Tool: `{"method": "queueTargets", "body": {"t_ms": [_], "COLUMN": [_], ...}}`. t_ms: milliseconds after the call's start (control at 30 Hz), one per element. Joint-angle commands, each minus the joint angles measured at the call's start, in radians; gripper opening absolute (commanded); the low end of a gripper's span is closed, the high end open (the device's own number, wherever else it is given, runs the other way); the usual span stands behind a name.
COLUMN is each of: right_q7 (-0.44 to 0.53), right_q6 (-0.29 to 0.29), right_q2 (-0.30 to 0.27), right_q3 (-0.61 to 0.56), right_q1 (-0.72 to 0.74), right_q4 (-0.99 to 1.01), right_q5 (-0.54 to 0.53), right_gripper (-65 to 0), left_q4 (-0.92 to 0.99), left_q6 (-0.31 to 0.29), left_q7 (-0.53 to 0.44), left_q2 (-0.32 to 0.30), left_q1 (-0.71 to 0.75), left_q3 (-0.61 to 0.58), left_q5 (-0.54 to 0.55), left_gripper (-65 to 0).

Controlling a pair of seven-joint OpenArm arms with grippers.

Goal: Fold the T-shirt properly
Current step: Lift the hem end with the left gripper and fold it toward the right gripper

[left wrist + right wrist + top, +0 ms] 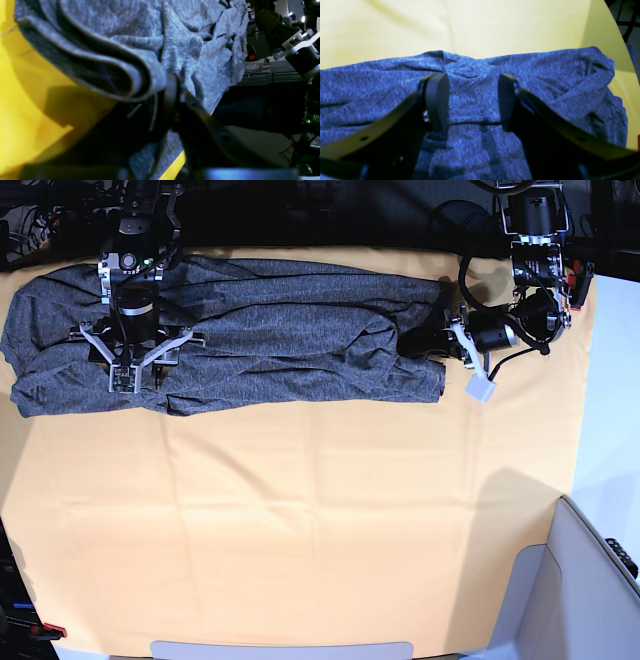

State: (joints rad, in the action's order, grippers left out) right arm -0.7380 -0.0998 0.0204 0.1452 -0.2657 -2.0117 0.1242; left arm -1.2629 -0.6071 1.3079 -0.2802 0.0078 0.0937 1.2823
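Right now your T-shirt point(250, 340) lies stretched out in a long rumpled band along the far side of the bench point(300, 530), on its yellow-orange cloth. Your left hand point(172, 100) is at one end of the T-shirt, its fingers pinched together on a doubled fold of the grey fabric. Your right hand point(472, 100) sits over the other end with its fingers point(436, 100) spread apart, the knit showing between them, nothing gripped.
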Motion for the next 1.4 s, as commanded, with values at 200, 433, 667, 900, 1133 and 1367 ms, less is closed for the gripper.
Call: {"method": "queueTargets", "body": {"t_ms": [200,433,667,900,1133,1367], "right_q7": [0.022,0.024,0.024,0.024,0.024,0.022], "right_q6": [0.01,0.01,0.01,0.01,0.007,0.007], "right_q2": [0.0,0.0,0.0,0.0,0.0,0.0], "right_q3": [0.004,0.118,0.267,0.403,0.472,0.486], "right_q1": [0.009,0.015,0.016,0.01,0.01,0.01], "right_q4": [-0.017,-0.021,-0.021,-0.021,-0.021,-0.021], "right_q5": [-0.001,0.001,0.001,0.001,0.001,0.001], "right_gripper": [-33.7,-33.7,-33.7,-33.7,-33.7,-33.7], "left_q4": [-0.099,-0.232,-0.232,-0.232,-0.232,-0.229], "left_q6": [0.02,0.028,0.066,0.095,0.128,0.128], "left_q7": [0.02,0.023,0.02,0.02,0.011,0.009], "left_q2": [0.003,0.019,0.063,0.155,0.194,0.224], "left_q1": [0.007,0.017,-0.021,-0.064,-0.153,-0.216], "left_q3": [-0.01,-0.012,-0.124,-0.225,-0.351,-0.446], "left_q5": [-0.019,-0.02,-0.019,-0.02,-0.019,-0.02], "left_gripper": [-64.1,-64.1,-64.1,-64.1,-64.0,-63.8]}}
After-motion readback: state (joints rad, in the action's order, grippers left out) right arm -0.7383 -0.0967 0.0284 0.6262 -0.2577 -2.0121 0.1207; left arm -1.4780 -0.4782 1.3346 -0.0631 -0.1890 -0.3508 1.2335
